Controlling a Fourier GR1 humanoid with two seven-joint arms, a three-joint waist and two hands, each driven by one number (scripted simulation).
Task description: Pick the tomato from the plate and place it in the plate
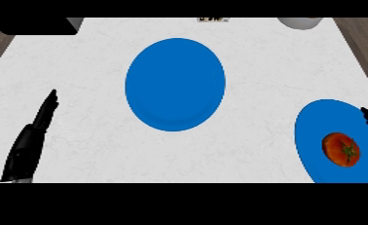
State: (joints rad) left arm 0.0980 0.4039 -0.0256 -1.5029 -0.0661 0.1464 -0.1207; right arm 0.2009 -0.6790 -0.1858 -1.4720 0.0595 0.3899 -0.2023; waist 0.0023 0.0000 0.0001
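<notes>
The tomato sits on the blue plate at the near right edge of the bench, with part of that plate cut off by the view. It is roughly round, its green stalk facing up, so no side looks better than another for a grasp.

The left hand lies at the near left, well apart from the tomato, its fingers straight, close together and pointing away towards the far side. It holds nothing.

A dark sliver at the right edge, over the far part of the tomato's plate, may belong to the right hand. Too little shows to tell whether that hand is open or closed. Judging by position, the right arm is much the nearer and would be the natural one for the pick.

The second blue plate lies at the middle of the bench, left of and farther than the tomato, with bare white surface between the two plates. Nothing stands on that path.

A black object, a small dark item and a pale bowl sit along the far edge, out of the way.
</notes>
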